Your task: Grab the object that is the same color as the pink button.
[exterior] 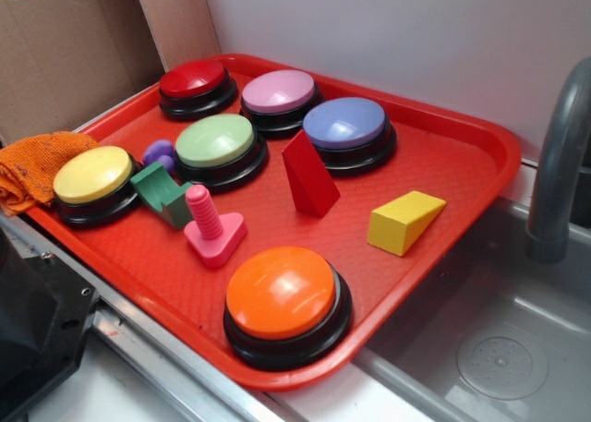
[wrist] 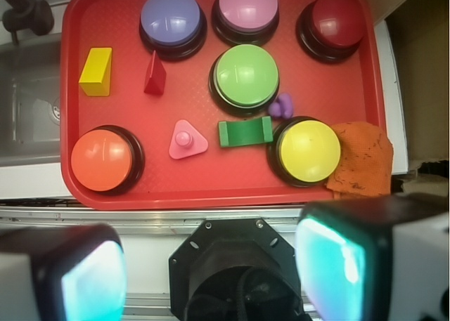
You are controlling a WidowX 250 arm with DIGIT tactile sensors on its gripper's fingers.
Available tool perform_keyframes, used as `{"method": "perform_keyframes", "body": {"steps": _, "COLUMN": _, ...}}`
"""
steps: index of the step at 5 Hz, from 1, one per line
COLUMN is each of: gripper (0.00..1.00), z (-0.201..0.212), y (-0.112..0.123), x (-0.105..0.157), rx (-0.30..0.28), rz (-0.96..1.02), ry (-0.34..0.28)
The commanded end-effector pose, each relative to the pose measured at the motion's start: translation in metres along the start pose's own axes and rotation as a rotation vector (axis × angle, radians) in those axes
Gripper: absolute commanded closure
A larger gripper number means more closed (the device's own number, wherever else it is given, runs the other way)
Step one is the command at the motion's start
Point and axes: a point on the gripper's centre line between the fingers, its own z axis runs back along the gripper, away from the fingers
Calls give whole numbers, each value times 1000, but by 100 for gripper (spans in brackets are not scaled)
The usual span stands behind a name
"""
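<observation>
Red tray (exterior: 443,177) beside grey sink (exterior: 517,348), white wall (exterior: 388,25).

The exterior view looks down at a slant from just beside the red tray (exterior: 462,131), close in, with the orange button (exterior: 282,293) nearest and the wall behind. The wrist view hangs high above and looks straight down from the same side, its own gripper (wrist: 211,279) filling the bottom edge. Both share the whole tray, the sink (exterior: 517,348) and the orange cloth (exterior: 37,168).
</observation>
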Motion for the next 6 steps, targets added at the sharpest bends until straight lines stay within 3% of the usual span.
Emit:
{"method": "perform_keyframes", "body": {"steps": 1, "gripper": 0, "z": 0, "y": 0, "x": 0, "rx": 0, "rz": 0, "ry": 0}}
{"method": "perform_keyframes", "body": {"steps": 2, "gripper": 0, "z": -29, "y": -5, "x": 9, "rx": -42, "rz": 130, "ry": -72}}
{"method": "perform_keyframes", "body": {"steps": 4, "gripper": 0, "z": -82, "y": -3, "x": 19, "rx": 6, "rz": 377, "ry": -143}}
{"method": "perform_keyframes", "body": {"steps": 6, "gripper": 0, "z": -144, "y": -6, "x": 38, "rx": 4, "rz": 522, "ry": -100}}
